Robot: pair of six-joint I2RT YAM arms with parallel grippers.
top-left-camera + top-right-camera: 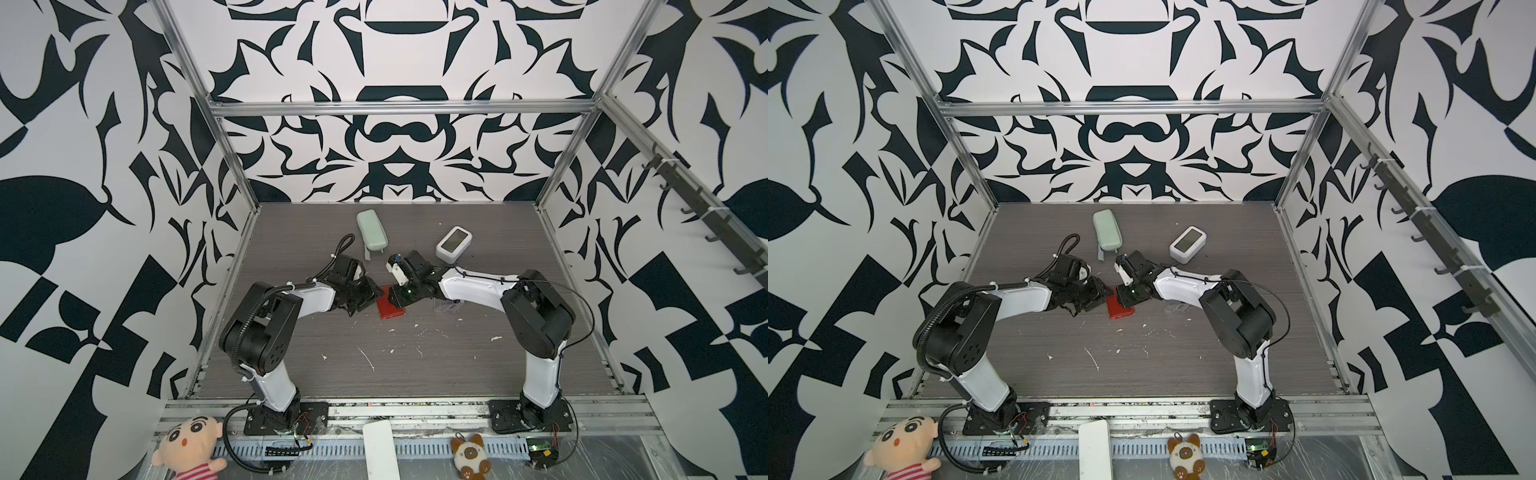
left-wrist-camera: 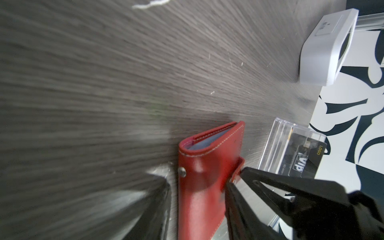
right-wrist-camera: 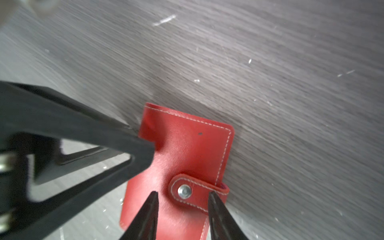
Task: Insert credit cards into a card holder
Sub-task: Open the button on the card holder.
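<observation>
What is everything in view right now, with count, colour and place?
card holder: one, red, closed, mid-table.
card: one seen, black, in the stand.
stand: one, clear, right of the holder.
case: one, mint green, back.
display: one, white, back right.
doll: one, red-striped, front left ledge.
cat plush: one, cream, front ledge.
slab: one, white, front ledge.
table: one, grey wood.
left arm: one, black and white, jaws astride the holder.
right arm: one, black and white, jaws apart over its snap tab.
</observation>
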